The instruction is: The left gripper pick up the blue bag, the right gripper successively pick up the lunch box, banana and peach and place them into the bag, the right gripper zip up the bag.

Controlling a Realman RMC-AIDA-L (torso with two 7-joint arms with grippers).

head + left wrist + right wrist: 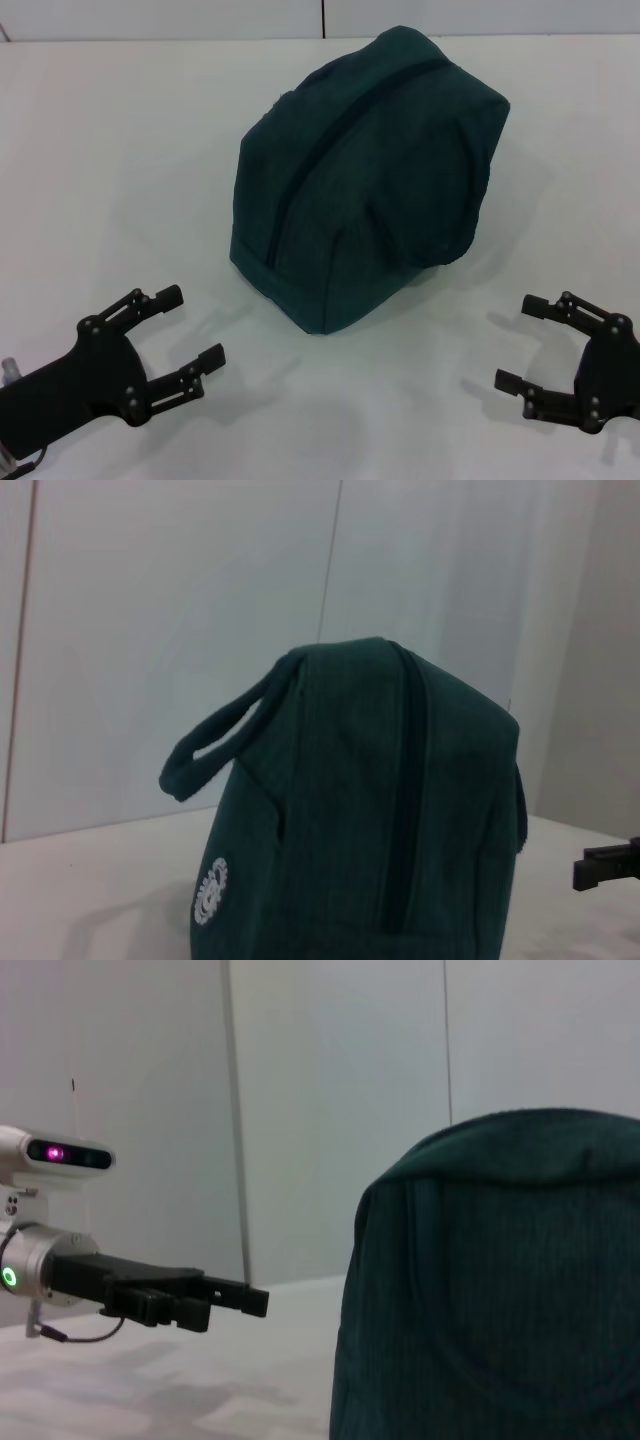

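The blue bag (370, 170) stands on the white table with its dark zip line (300, 170) running closed over the top. In the left wrist view the blue bag (380, 810) shows one loop handle (215, 740) and a round white logo (210, 890). My left gripper (197, 325) is open, low at the near left, apart from the bag. My right gripper (515, 342) is open at the near right, also apart from it. The right wrist view shows the blue bag (500, 1280) and the left gripper (245, 1300) beyond it. The lunch box, banana and peach are out of view.
The white table (110, 170) spreads around the bag, with a pale wall (160, 18) behind it. A tip of the right gripper (610, 865) shows at the edge of the left wrist view.
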